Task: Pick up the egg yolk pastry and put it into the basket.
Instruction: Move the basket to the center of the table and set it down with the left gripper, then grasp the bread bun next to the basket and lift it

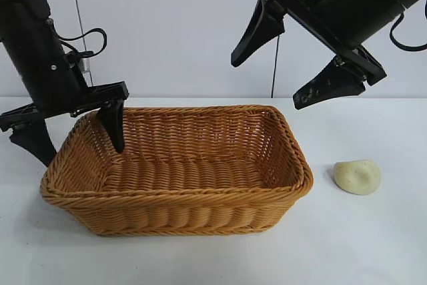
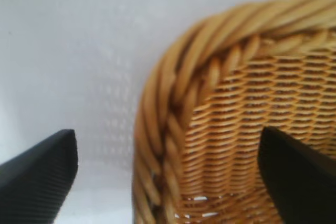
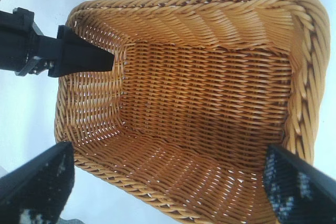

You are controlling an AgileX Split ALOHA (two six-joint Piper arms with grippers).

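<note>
Pastry (image 1: 357,177) sits on the worktop, lower right of frame, outside the basket (image 1: 293,145). Looks soft, light, crumbly: I'd pinch its sides gently. My right claw (image 1: 267,78) hangs spread, upper right; left claw (image 1: 77,139) spread, straddling the basket's left rim.

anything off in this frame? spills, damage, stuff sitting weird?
One oddity: the left tool straddles the basket rim at its left end, one finger inside, one outside, jaws open. The egg yolk pastry lies on the table to the basket's right, not in it. The right tool hangs open above. No spills or damage.
</note>
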